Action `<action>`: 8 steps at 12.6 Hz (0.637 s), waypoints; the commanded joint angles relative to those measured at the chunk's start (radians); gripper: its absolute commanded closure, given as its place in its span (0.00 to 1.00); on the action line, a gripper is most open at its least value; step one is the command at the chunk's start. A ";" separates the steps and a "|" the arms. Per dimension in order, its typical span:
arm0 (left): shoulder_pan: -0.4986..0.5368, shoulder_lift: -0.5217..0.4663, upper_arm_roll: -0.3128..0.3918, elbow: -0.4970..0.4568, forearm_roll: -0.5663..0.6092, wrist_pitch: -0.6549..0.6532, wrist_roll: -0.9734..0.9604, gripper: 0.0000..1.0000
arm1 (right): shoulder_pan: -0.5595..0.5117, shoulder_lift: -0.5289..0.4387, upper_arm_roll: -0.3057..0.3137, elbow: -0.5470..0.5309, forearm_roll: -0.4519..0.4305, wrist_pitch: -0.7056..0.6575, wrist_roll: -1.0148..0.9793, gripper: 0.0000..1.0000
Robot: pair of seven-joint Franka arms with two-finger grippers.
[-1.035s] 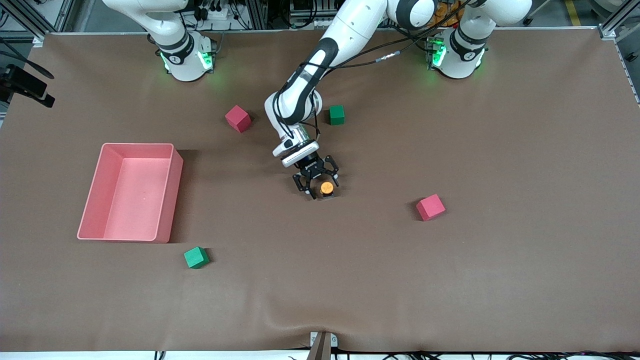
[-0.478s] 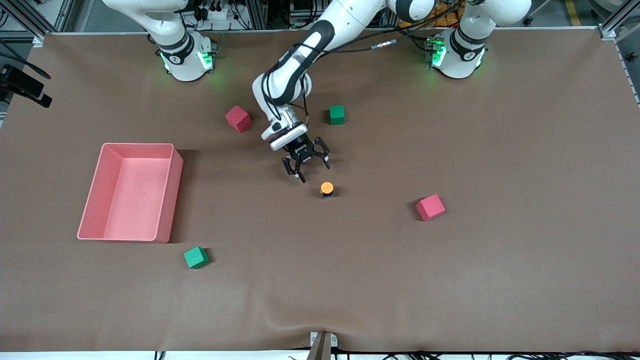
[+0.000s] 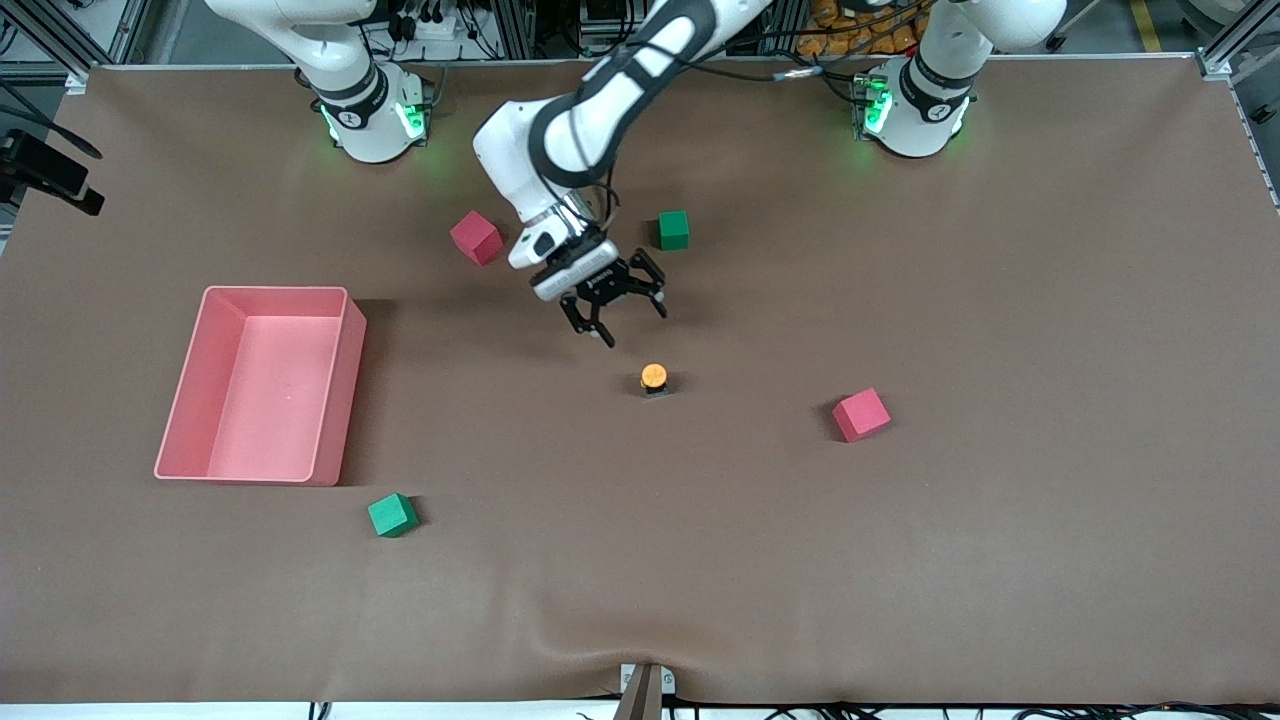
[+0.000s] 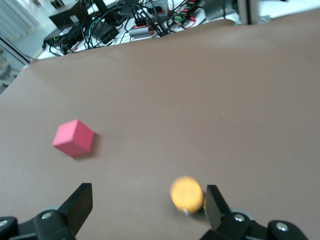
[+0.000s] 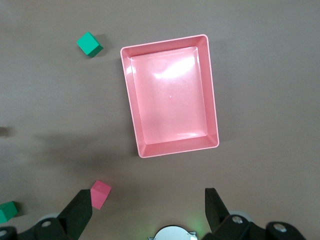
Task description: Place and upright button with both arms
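The button (image 3: 654, 378) stands on the brown table mat with its orange cap up and its black body under it. My left gripper (image 3: 630, 322) is open and empty in the air, over the mat between the button and the green cube (image 3: 674, 229). In the left wrist view the button (image 4: 187, 194) sits close to one finger (image 4: 216, 205), apart from it, and the left gripper (image 4: 148, 206) holds nothing. My right gripper (image 5: 148, 207) is open and empty, high over the mat beside the pink bin (image 5: 129, 100). The right arm waits by its base (image 3: 372, 118).
The pink bin (image 3: 340, 390) stands toward the right arm's end. A red cube (image 3: 476, 237) lies beside the left arm's wrist. Another red cube (image 3: 861, 414) lies toward the left arm's end of the button. A second green cube (image 3: 392, 514) lies nearer the front camera than the bin.
My left gripper, open around the button on the mat a second ago, has risen and drawn back toward the bases. The button stays standing in place.
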State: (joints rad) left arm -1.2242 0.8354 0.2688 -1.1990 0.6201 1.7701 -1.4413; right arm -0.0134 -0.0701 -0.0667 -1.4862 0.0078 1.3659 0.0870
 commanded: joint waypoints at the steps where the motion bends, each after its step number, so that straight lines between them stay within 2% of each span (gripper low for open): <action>1: 0.099 -0.099 -0.022 -0.027 -0.095 0.014 0.135 0.00 | -0.010 -0.001 0.010 0.004 -0.014 -0.004 0.010 0.00; 3: 0.178 -0.159 -0.022 -0.027 -0.140 0.025 0.266 0.00 | -0.010 -0.001 0.012 0.004 -0.014 -0.005 0.010 0.00; 6: 0.291 -0.185 -0.023 -0.025 -0.230 0.126 0.370 0.00 | -0.010 -0.001 0.012 0.004 -0.014 -0.004 0.011 0.00; 8: 0.394 -0.199 -0.025 -0.025 -0.324 0.192 0.523 0.00 | -0.007 0.001 0.012 0.003 -0.014 -0.004 0.010 0.00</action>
State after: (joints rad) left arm -0.9129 0.6654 0.2632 -1.2011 0.3633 1.9079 -1.0243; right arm -0.0133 -0.0686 -0.0654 -1.4866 0.0079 1.3660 0.0870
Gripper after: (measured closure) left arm 0.000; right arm 0.000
